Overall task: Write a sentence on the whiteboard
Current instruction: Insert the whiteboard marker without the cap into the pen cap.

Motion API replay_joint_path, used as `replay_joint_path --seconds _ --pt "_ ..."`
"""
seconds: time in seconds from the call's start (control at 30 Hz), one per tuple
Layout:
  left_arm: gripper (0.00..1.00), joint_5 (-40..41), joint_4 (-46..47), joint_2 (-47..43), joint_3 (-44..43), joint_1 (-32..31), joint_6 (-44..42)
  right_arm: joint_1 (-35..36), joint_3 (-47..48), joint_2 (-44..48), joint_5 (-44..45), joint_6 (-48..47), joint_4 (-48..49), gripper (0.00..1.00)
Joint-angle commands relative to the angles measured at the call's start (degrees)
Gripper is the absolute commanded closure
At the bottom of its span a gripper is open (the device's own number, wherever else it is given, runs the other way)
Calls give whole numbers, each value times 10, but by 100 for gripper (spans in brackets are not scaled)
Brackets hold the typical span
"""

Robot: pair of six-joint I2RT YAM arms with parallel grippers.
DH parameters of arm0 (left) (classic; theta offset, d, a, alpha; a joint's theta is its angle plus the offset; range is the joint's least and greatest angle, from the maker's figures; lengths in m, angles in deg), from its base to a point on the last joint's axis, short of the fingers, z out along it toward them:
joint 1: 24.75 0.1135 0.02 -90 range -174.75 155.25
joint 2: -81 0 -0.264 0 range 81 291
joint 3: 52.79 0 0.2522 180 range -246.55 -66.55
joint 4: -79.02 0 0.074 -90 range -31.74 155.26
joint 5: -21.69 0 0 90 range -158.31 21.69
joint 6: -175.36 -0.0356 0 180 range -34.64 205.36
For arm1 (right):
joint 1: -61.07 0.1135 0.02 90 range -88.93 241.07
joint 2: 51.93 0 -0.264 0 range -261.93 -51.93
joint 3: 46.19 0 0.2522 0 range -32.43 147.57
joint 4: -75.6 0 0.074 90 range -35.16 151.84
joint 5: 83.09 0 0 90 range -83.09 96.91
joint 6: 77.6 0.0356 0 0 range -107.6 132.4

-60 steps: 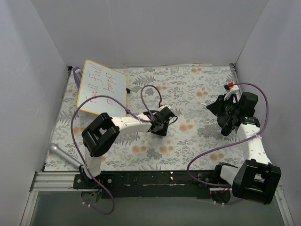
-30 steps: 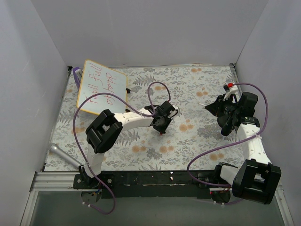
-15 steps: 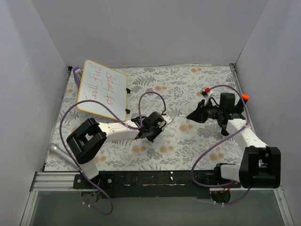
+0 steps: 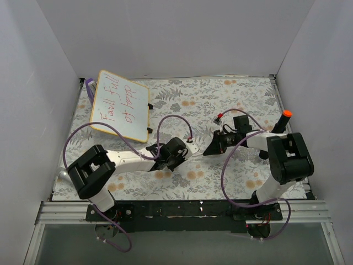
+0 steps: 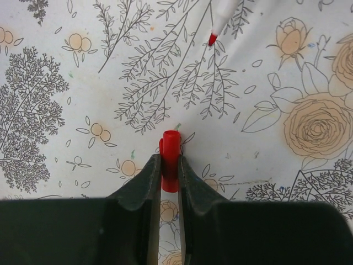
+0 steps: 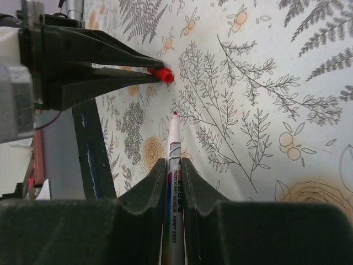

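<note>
**Top view:** The whiteboard [image 4: 141,122] sits in the far-left corner of the floral cloth [image 4: 231,99]. The red sentence [image 4: 117,102] runs across it in two lines, and a purple block [image 4: 89,84] shows just beside its far-left corner. Well apart from the board, at mid-table, the left gripper [image 4: 185,150] and right gripper [image 4: 210,148] face each other with their tips near. Whether either pair of fingers is closed cannot be told from this height.

**Left wrist view:** The left gripper [image 5: 169,160] has its fingers [image 5: 144,185] clamped on a short red cap [image 5: 170,146], which sticks out past the fingertips over the cloth. Beyond it, the marker [image 5: 224,12] enters from the upper edge. Its red tip is bare and stands apart from the cap, off to one side.

**Right wrist view:** The right gripper [image 6: 174,165] has its fingers [image 6: 149,190] pinched tight on the marker's [image 6: 174,143] white barrel. The bare red tip points toward the red cap [image 6: 164,73] held in the left gripper's black fingers, near it but not touching.
</note>
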Motion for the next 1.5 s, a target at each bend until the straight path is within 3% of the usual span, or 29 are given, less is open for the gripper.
replay_joint_path --seconds 0.0,0.33,1.47 --pt "100 -16 15 -30 24 -14 -25 27 37 -31 -51 0 0 99" --pt "100 -44 49 -69 54 -17 -38 41 51 -97 -87 29 12 99" --pt "100 -57 78 -69 59 -25 -22 73 61 -132 -85 48 33 99"
